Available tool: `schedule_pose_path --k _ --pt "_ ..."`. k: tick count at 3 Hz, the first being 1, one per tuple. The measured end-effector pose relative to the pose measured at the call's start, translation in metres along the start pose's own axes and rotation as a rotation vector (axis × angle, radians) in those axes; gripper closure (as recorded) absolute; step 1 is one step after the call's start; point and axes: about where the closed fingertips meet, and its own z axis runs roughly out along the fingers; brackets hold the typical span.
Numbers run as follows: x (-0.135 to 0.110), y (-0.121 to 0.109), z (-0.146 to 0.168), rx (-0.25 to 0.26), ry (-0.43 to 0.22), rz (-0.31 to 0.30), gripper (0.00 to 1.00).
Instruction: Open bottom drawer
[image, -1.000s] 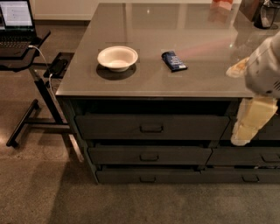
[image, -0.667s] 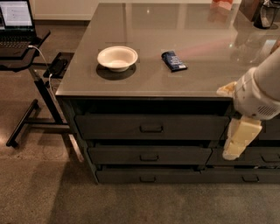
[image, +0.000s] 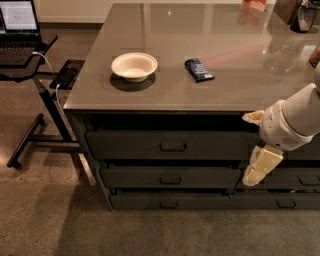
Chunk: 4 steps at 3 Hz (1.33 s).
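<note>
The bottom drawer (image: 200, 201) is the slim dark grey front at the foot of the left three-drawer stack, with a small loop handle (image: 168, 204) at its centre. It sits flush and closed. Two taller drawer fronts (image: 172, 145) are above it. My gripper (image: 259, 169), cream coloured on a white arm, hangs pointing down in front of the cabinet at the right. It is level with the middle drawer's right end, above and to the right of the bottom drawer's handle, and is not touching it.
A white bowl (image: 134, 65) and a blue packet (image: 198, 69) lie on the grey countertop (image: 225, 40). The other drawer stack's slim front (image: 286, 202) is at the lower right. A laptop (image: 17, 20) on a wheeled stand (image: 47, 107) stands to the left.
My arm and gripper have moved left and down, from beside the top drawer's right end to the middle drawer's level. The drawers have not moved.
</note>
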Motion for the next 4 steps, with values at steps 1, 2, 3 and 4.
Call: schedule_pose_path --k 1,2,3,4 --pt "-0.004 0.005 0.004 -0.005 -0.019 -0.006 0.0" --pt "0.004 0.021 0.027 0.02 -0.054 0.021 0.0" --pt "0.02 0.038 0.061 0.081 -0.092 0.058 0.0" --pt "0.033 0.051 0.107 0.128 -0.118 0.068 0.0"
